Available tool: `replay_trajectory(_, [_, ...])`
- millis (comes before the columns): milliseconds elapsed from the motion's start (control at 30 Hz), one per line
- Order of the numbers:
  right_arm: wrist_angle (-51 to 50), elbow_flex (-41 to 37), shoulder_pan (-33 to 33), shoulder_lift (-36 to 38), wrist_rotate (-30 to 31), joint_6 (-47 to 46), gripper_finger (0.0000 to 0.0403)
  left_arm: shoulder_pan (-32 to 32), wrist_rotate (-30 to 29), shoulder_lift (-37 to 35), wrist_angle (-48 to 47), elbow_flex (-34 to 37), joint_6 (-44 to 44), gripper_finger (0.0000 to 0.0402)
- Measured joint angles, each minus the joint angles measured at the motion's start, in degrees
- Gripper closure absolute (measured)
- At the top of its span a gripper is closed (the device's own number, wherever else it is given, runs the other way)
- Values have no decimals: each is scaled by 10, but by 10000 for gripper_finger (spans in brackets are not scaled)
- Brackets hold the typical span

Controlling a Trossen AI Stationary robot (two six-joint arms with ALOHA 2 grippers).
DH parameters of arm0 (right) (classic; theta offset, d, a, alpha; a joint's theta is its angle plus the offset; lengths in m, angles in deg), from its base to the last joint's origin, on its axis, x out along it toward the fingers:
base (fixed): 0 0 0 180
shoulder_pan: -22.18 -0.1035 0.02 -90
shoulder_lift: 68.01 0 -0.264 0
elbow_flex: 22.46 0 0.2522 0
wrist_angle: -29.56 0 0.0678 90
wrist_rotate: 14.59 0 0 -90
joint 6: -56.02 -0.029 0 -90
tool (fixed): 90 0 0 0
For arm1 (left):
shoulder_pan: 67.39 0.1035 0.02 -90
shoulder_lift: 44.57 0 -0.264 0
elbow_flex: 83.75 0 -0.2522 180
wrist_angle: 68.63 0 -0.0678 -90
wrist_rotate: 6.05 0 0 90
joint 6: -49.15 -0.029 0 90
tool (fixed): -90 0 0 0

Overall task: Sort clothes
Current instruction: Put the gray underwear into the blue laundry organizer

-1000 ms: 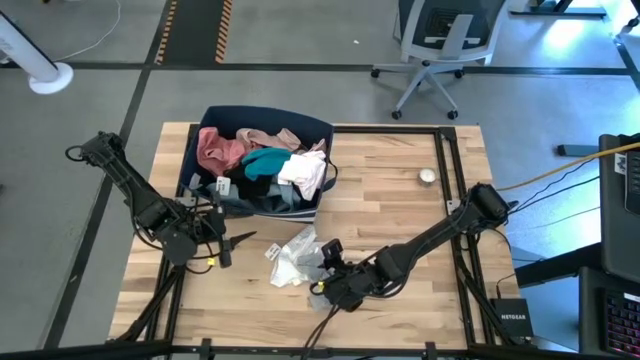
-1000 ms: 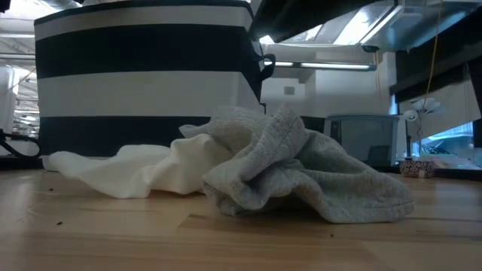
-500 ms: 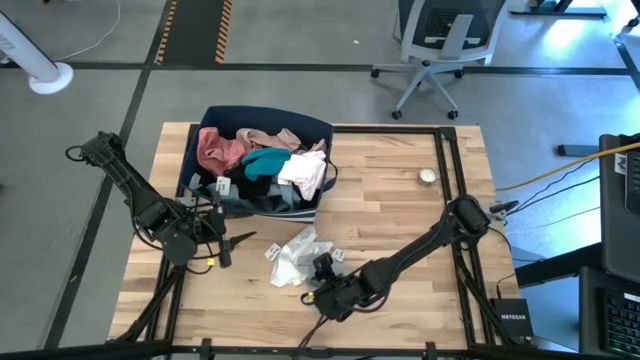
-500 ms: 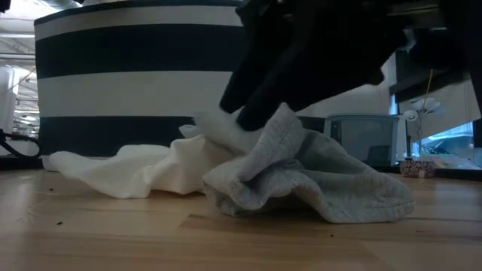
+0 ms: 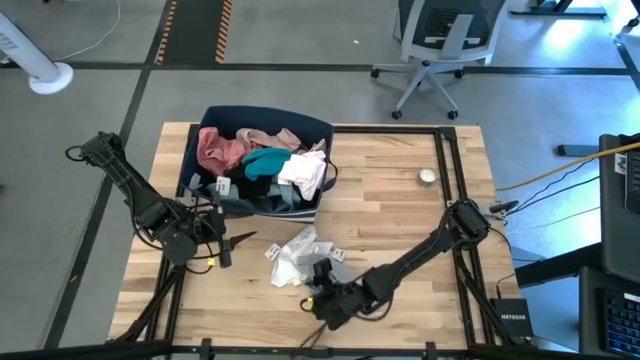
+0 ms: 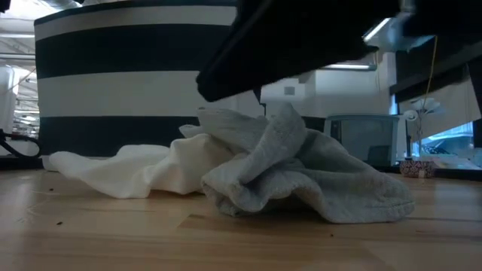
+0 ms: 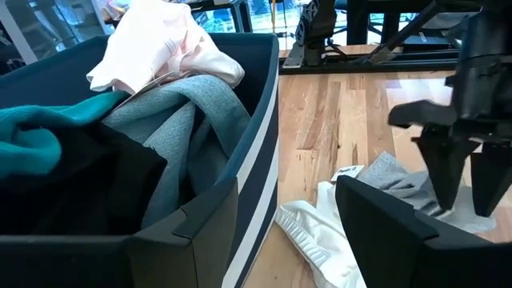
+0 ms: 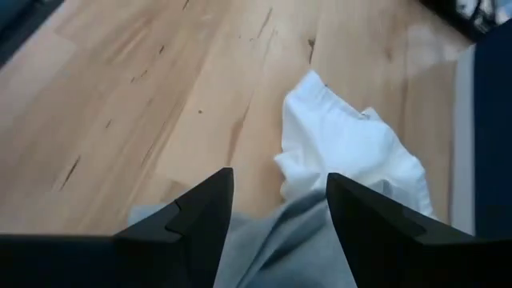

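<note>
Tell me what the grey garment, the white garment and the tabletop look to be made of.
The crumpled grey garment looks like a looped, terry-like knit, matte with a nubbly face. The white garment beside it looks like a smoother, thinner fabric, perhaps cotton, with soft folds. The light tabletop appears to be wooden planks, showing grain and a slight sheen.
</note>
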Motion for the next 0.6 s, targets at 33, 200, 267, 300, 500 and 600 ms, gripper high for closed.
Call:
replay_trajectory(33, [-4,0,-3,-2,16,0,182,0,0,0,0,0,0,194])
replay_trajectory(200, [-18,0,-12,-14,59,-1,182,0,0,0,0,0,0,194])
replay_trajectory(267, [-13,0,-13,-21,62,-3,182,0,0,0,0,0,0,194])
replay_trajectory(300, [-12,0,-13,-23,63,-4,182,0,0,0,0,0,0,194])
replay_trajectory(500, [-33,0,-14,-36,72,-5,182,1,0,0,0,0,0,194])
replay_trajectory(600, [-70,0,-14,-38,107,-30,182,1,0,0,1,0,0,194])
